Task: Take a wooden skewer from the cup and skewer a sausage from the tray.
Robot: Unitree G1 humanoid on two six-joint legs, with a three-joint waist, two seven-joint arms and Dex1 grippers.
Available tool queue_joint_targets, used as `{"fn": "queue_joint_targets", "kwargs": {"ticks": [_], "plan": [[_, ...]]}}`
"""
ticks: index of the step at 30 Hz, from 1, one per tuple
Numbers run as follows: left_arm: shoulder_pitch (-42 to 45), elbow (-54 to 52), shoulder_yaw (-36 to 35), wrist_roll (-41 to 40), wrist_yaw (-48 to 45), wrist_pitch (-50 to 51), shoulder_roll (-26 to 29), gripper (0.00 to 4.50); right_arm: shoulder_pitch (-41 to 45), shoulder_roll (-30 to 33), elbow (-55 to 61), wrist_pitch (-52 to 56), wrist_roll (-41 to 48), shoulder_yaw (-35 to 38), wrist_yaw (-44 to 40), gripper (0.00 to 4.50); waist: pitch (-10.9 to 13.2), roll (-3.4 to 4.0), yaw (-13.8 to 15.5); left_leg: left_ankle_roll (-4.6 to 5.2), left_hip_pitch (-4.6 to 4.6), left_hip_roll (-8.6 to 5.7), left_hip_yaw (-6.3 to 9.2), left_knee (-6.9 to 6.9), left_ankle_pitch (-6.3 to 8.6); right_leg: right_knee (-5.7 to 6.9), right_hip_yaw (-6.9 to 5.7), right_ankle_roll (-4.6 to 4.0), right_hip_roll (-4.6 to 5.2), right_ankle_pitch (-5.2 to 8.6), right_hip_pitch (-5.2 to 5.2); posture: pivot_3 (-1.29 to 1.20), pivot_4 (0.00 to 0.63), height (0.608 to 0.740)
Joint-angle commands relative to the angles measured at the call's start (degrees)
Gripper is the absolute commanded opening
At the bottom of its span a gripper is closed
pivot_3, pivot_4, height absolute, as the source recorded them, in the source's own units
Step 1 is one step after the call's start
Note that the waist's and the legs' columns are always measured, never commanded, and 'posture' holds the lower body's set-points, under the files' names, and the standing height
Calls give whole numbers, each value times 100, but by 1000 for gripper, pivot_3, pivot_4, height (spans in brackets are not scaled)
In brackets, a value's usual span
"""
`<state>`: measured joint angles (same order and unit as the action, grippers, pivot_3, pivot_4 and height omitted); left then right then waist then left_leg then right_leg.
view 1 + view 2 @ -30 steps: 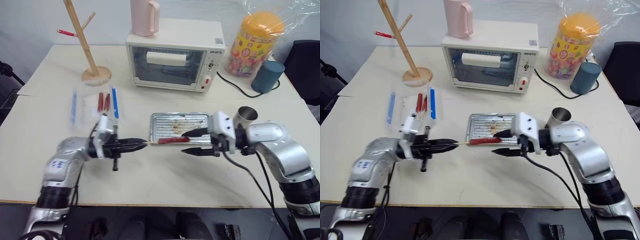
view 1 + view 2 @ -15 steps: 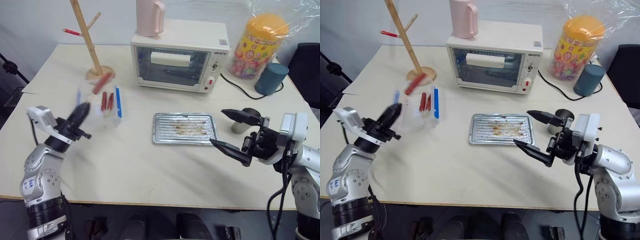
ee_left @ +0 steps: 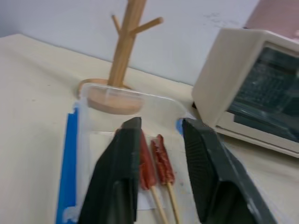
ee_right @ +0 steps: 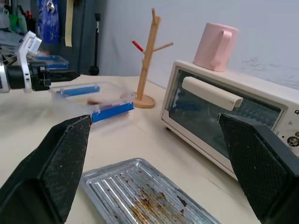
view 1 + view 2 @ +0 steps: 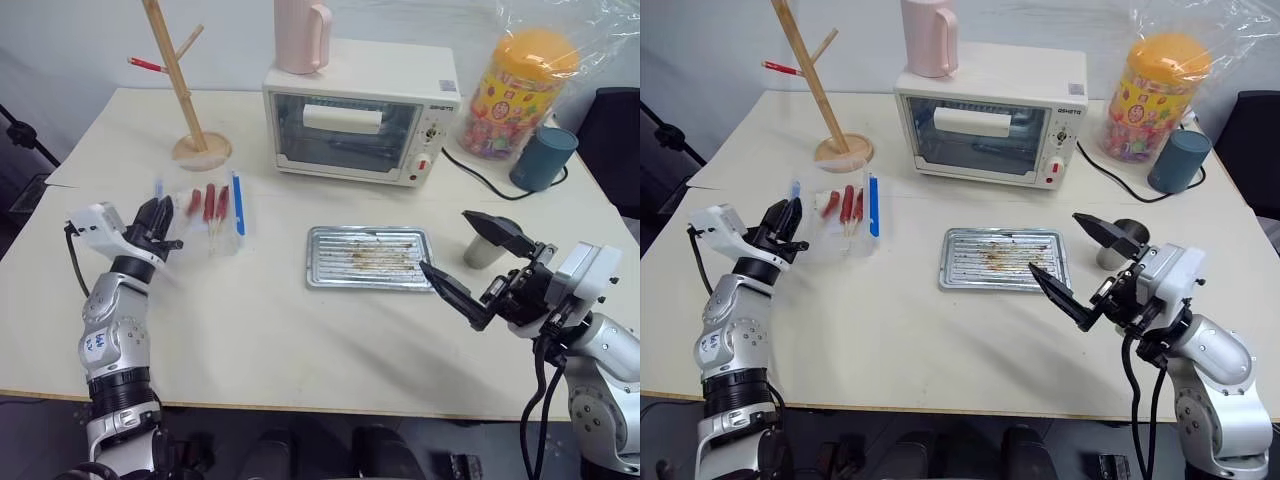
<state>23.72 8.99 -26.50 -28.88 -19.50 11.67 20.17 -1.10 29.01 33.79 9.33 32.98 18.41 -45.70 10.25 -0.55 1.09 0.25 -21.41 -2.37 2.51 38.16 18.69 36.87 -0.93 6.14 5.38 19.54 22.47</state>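
While the tray point(image 5: 368, 256) lies bare mid-surface, the left pincer point(image 5: 158, 222), spread and holding nothing, points at three red sausages point(image 5: 208, 203) on sticks. The right pincer point(image 5: 468, 262) gapes wide near the cup point(image 5: 482, 246).

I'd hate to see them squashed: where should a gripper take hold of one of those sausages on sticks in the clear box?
By its bare wooden stick, not the red meat. The sausages on sticks lie flat in the clear plastic box, sticks pointing toward the robot, so coming in from that near side probably suits best.
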Motion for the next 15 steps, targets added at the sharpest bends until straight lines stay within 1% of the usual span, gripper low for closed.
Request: {"fn": "queue_joint_targets", "kwargs": {"ticks": [1,2,4,6,8,12,15], "plan": [[-286,-435,105,75,-563,-189,421,2425,-205,213,158,-37,148,119,-133,4500,0,0,-32,0,0,0,-1,-1,0,0,1,0,0,0,0,0,150,740],[-445,-550,284,214,-834,-172,670,2697,-334,331,129,-37,122,120,-269,4500,0,0,-42,0,1,0,-1,-1,0,-1,1,0,0,0,0,0,150,740],[-881,-810,886,837,-1525,-520,1290,2697,-659,630,30,-31,37,68,-634,4500,0,1,-52,0,2,2,1,-6,0,-5,1,-1,0,1,0,0,150,740],[-1533,-964,1506,1334,-2714,-1419,2015,2697,-1059,871,-222,-165,-124,-42,-1046,4500,0,1,-52,0,7,1,-1,-13,0,-14,5,-3,1,2,-4,0,150,740],[-1895,-969,1785,1489,-3337,-2003,2390,2697,-1255,936,-444,-270,-163,-84,-1231,4500,-2,8,-54,1,20,1,-3,-22,0,-44,7,-5,4,2,-20,0,150,740],[-2377,-946,1780,1164,-3857,-2112,2486,2697,-1282,704,-1200,-981,-501,-270,-1440,4500,1,11,-92,6,27,7,3,-22,3,-53,6,-8,6,3,-31,0,150,740],[-2362,-921,1706,1113,-3627,-1934,2254,2697,-1351,471,-1782,-1403,-717,-305,-1392,4500,1,12,-102,6,26,9,5,-22,4,-51,5,-9,5,3,-29,0,150,740]]}}
